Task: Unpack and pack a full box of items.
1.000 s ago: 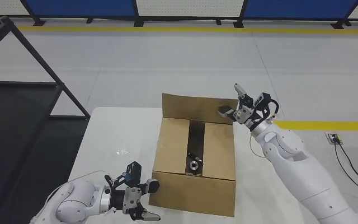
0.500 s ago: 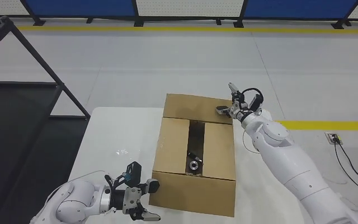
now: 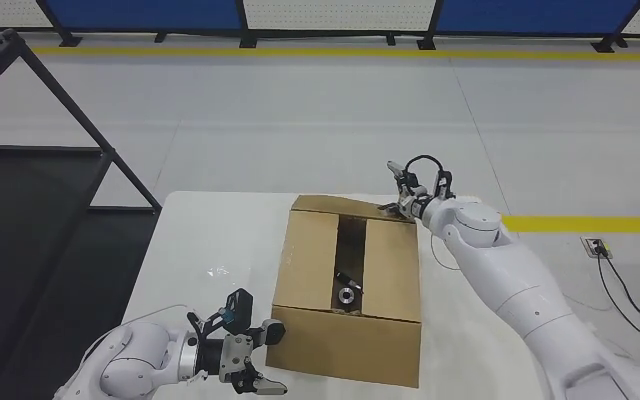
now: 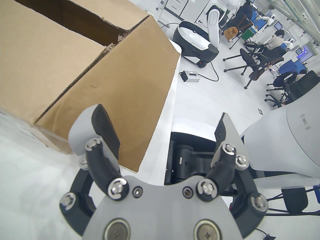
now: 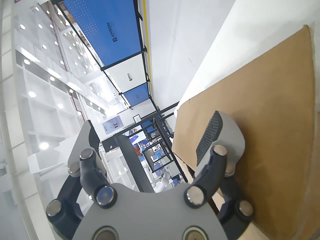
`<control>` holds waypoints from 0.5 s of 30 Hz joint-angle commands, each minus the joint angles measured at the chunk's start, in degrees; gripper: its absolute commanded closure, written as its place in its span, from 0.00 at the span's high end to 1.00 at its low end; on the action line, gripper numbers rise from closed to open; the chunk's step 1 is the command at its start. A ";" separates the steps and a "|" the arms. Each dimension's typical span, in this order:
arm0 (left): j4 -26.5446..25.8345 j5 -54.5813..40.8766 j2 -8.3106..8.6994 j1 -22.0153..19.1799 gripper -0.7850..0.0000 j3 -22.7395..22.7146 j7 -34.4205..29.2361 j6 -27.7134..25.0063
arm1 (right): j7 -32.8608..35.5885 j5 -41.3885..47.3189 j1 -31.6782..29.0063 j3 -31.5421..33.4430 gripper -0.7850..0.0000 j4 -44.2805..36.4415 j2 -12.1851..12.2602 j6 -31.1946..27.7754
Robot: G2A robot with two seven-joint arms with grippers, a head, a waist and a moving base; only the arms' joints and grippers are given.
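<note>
A brown cardboard box [image 3: 312, 262] stands on the white table [image 3: 205, 240]. Its two long top flaps lie nearly flat, and a dark gap between them shows a small round metal item [image 3: 347, 294] inside. My right gripper [image 3: 394, 188] is open at the box's far right corner. One of its fingers [image 5: 220, 136] rests on the far flap [image 5: 262, 116], which leans outward, away from the box [image 3: 335, 206]. Open as well, my left gripper [image 3: 267, 358] sits low on the table by the box's near left corner [image 4: 140, 81] with nothing between its pads.
The table's near edge runs just in front of the box, and white tabletop stretches to the left of it. A black metal frame [image 3: 70, 110] stands off the table's left side. Grey floor with a yellow line [image 3: 560, 222] lies beyond the far edge.
My right gripper has swung left and down along the box's far edge, and the far flap has been pushed down outward, away from the box. The left arm has kept still.
</note>
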 commanded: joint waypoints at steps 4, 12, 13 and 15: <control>0.00 0.00 0.00 0.00 1.00 0.00 0.00 0.00 | 0.41 -0.59 0.47 0.49 1.00 1.77 -0.84 -0.63; 0.00 0.00 0.00 0.00 1.00 0.00 0.00 0.00 | 1.83 -0.35 -0.29 3.64 1.00 2.52 -1.32 -7.73; 0.00 0.00 0.00 0.00 1.00 0.00 0.00 0.00 | 2.40 -0.62 -0.58 4.06 1.00 2.24 -1.26 -8.79; 0.00 0.00 0.00 0.00 1.00 0.00 0.00 0.00 | 4.76 -0.52 -1.35 5.13 1.00 1.20 -1.07 -10.72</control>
